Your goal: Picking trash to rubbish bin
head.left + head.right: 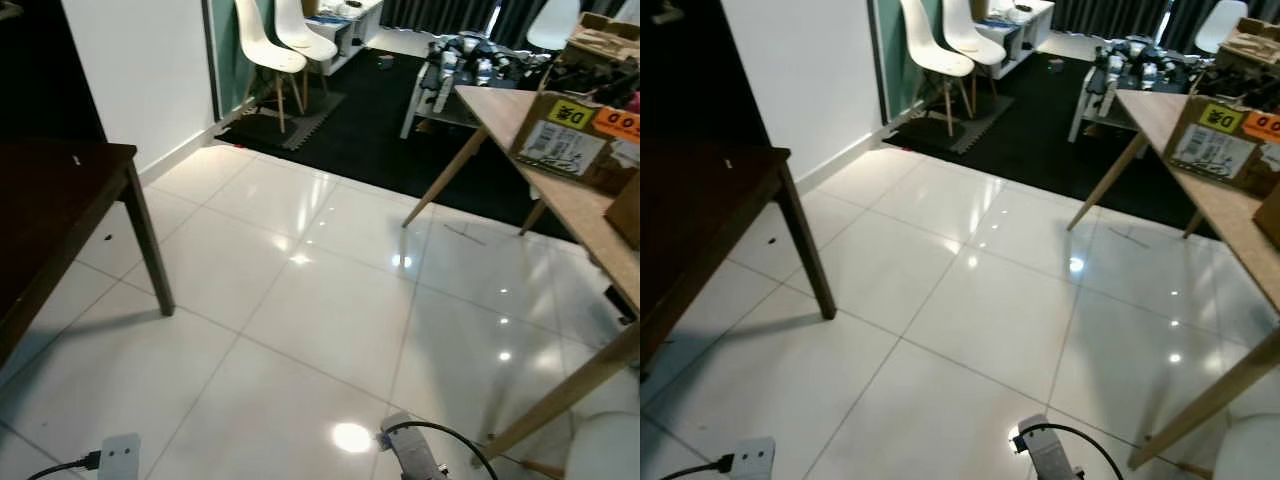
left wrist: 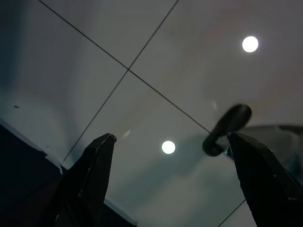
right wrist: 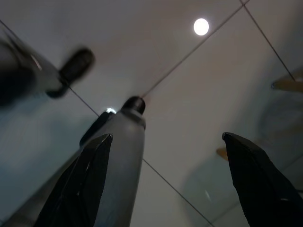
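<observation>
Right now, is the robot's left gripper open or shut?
Open. In the left wrist view, the left gripper has its two black fingers spread wide apart with bare floor tiles between them.

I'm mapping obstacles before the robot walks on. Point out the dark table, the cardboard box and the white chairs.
dark table (image 1: pixel 50 190): left eye view, on its top surface.
cardboard box (image 1: pixel 575 140): left eye view, on its labelled side.
white chairs (image 1: pixel 272 52): left eye view, on the nearer chair's seat.
</observation>
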You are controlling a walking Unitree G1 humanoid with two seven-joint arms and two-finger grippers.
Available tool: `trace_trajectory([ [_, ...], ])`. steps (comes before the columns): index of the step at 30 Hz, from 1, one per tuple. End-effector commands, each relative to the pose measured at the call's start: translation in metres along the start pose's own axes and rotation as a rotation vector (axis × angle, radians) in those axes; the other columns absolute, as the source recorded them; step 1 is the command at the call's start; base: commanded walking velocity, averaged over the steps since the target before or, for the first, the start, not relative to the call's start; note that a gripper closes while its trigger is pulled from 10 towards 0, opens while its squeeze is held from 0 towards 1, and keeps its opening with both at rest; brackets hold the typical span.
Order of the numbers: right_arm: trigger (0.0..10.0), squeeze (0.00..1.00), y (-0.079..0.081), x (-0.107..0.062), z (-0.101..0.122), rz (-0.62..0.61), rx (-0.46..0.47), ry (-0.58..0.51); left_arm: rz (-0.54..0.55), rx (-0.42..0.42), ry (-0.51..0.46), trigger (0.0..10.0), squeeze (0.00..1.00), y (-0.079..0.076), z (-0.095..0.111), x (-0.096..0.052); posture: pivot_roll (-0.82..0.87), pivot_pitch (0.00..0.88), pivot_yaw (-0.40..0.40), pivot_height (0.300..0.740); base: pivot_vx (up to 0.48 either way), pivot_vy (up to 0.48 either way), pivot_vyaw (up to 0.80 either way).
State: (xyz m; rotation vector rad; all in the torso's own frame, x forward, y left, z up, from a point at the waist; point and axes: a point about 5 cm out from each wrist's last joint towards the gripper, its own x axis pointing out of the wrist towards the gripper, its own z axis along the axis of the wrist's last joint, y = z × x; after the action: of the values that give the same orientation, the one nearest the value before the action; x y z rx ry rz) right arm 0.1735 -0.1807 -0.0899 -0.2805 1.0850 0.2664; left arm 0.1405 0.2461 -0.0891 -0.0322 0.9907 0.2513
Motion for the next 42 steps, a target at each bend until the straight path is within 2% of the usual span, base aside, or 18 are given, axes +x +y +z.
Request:
trace_trajectory([
  [1,10.0,0.0,-0.002,-0.001,-0.005,0.001,-0.014,0.019,-0.023,0.013,0.029,10.0,0.0,-0.006,-0.008,-0.001,0.12,0.031,-0.063,0.74,0.0,0.0,0.66],
  [5,10.0,0.0,-0.002,-0.001,-0.007,0.005,-0.011,0.027,-0.112,-0.053,0.048,10.0,0.0,-0.021,-0.014,-0.002,0.12,0.025,-0.06,0.74,0.0,0.0,0.65],
  [8,10.0,0.0,-0.001,-0.001,-0.006,0.01,-0.009,0.024,-0.162,-0.015,0.038,10.0,0.0,-0.03,-0.013,-0.002,0.13,0.029,-0.058,0.74,0.0,0.0,0.65],
  [19,10.0,0.0,0.012,0.002,0.001,0.052,0.004,0.005,-0.205,0.035,0.044,10.0,0.0,-0.03,-0.011,-0.001,0.13,0.04,-0.04,0.74,0.0,0.0,0.65],
  [27,10.0,0.0,0.013,0.001,-0.003,0.052,0.017,0.012,-0.219,0.073,0.044,10.0,0.0,-0.031,-0.01,-0.001,0.12,0.04,-0.028,0.74,0.0,0.0,0.65],
  [30,10.0,0.0,0.013,0.001,-0.006,0.051,0.021,0.021,-0.251,0.144,0.041,10.0,0.0,-0.038,-0.009,-0.001,0.12,0.042,-0.017,0.74,0.0,0.0,0.65],
  [32,10.0,0.0,0.014,0.001,-0.007,0.056,0.017,0.022,-0.259,0.164,0.038,10.0,0.0,-0.04,-0.008,-0.001,0.13,0.044,-0.018,0.74,0.0,0.0,0.65],
  [38,10.0,0.0,0.016,0.001,-0.005,0.078,-0.008,0.018,-0.245,0.149,0.033,10.0,0.0,-0.037,-0.006,-0.001,0.14,0.047,-0.023,0.74,0.0,0.0,0.65],
  [42,10.0,0.0,0.017,0.001,-0.004,0.102,-0.024,0.019,-0.175,0.114,0.034,10.0,0.0,-0.031,-0.007,0.0,0.14,0.047,-0.027,0.74,0.0,0.0,0.65],
])
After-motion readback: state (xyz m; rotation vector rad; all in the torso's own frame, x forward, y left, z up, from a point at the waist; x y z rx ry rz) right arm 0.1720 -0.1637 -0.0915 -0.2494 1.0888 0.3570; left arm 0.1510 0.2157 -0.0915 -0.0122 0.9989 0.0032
